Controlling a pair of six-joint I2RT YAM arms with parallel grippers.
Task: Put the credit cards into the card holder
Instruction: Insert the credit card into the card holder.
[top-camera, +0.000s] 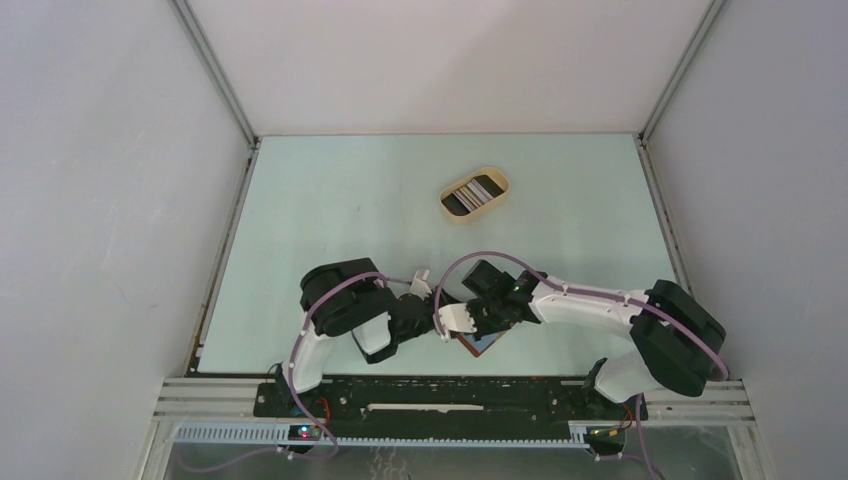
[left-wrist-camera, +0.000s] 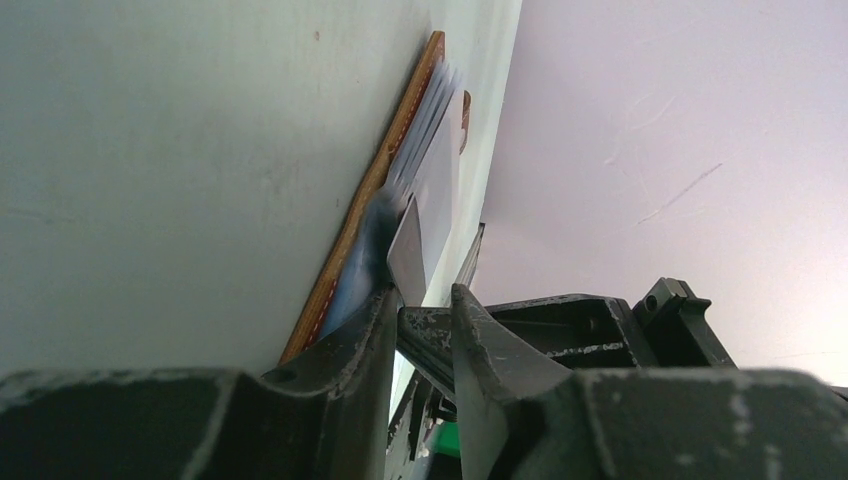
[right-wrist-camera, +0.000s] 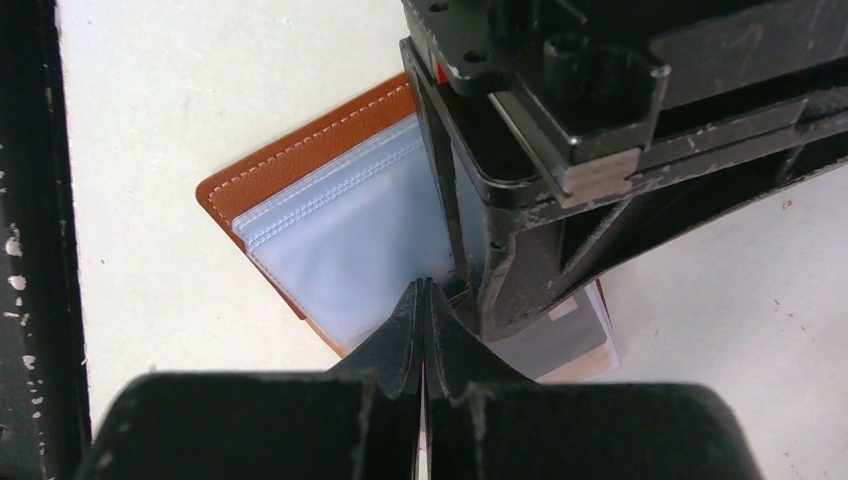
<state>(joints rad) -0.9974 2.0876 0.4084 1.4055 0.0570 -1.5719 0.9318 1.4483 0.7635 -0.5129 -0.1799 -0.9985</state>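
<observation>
Card holder (top-camera: 478, 343) lies open on the table (top-camera: 330, 200) at the near edge, under both grippers. Spare cards (top-camera: 472, 192) sit in the oval tray (top-camera: 505, 186), well apart.

Left wrist: left gripper (left-wrist-camera: 425, 300) jaws narrowly parted, 1 grey card (left-wrist-camera: 408, 250) beyond them, far end at the clear sleeves (left-wrist-camera: 430, 120); depth unclear.

Right wrist: right gripper (right-wrist-camera: 424, 292) jaws shut, empty, tips pressing a sleeve.

Risk: card slides out or snags the sleeve lip if the holder shifts.

light: bright, even, diffuse | shadows: soft, faint | glare: washed-out wall (left-wrist-camera: 650, 120) right of left gripper (left-wrist-camera: 425, 300) | blur: card holder (left-wrist-camera: 336, 252) smeared just beyond it; right gripper (right-wrist-camera: 424, 290) near body soft
</observation>
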